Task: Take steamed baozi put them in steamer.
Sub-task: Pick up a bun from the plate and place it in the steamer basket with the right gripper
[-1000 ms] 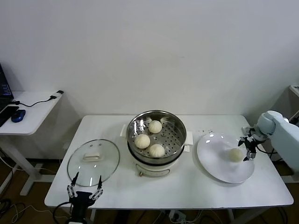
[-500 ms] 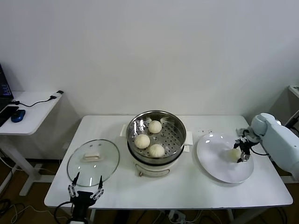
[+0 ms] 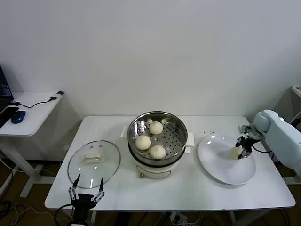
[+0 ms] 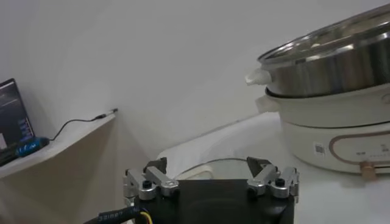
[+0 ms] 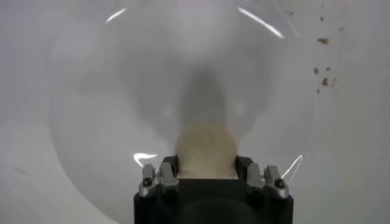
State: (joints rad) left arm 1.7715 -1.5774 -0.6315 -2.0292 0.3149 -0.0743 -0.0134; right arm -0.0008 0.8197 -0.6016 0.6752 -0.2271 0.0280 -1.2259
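left gripper (image 3: 85, 189): parked low at the table's near left edge, just in front of the glass lid; fingers spread wide, nothing between them; idle.
glass lid (image 3: 94, 163): lies flat on the white table (image 3: 178, 188), left of the steamer, leaving the pot's mouth uncovered for loading.
steamer (image 3: 157, 137): steel pot on its white base at the table's middle, rim standing well above the tabletop; three baozi (image 3: 143, 142) sit on the perforated tray, with bare tray on the right half, likely room for one more.
room to move: open tabletop between steamer and plate; a carried bun would need lifting over the pot's rim, i judge.
plate (image 3: 221, 172): flat white plate right of the steamer, near the table's right edge; low rim, so a side approach is easy.
last baozi (image 3: 235, 152): on the plate's right part, between the right gripper's fingers; the wrist view shows it filling the gap.
right gripper (image 3: 243, 149): reaching in from the right edge, fingers pinching the bun's two sides, bun not yet visibly raised.
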